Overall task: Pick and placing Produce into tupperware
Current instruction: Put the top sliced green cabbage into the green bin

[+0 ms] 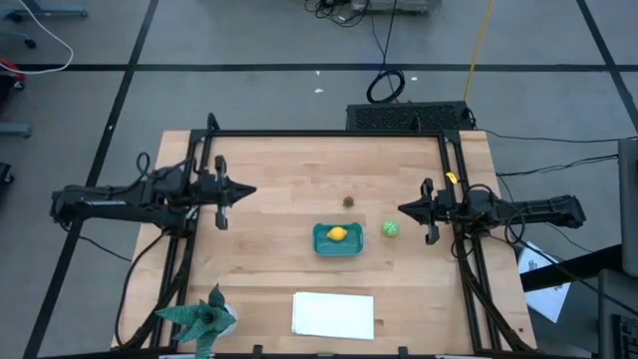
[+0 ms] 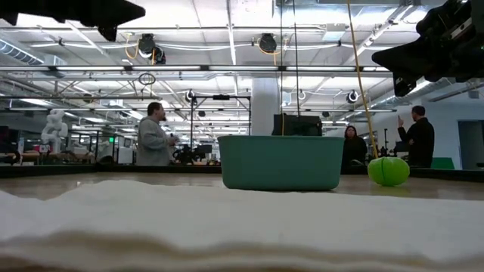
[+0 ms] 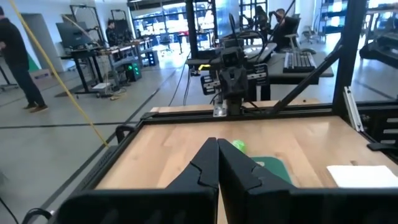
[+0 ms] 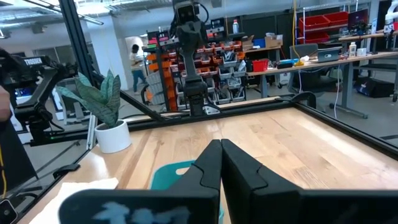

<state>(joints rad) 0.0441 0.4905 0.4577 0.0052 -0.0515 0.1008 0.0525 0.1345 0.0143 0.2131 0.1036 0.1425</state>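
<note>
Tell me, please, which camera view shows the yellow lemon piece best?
The high view: the yellow lemon lies plainly inside the teal tub. In the low view the tub wall hides it, and in both wrist views the shut fingers block that spot.

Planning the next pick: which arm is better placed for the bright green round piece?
Right. The bright green round toy piece lies beside the right gripper; the left gripper waits across the teal rectangular plastic tub.

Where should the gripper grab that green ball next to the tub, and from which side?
Grip the green ball across its middle, coming straight down. It is round and sits clear of the teal tub, nearest the right gripper.
</note>
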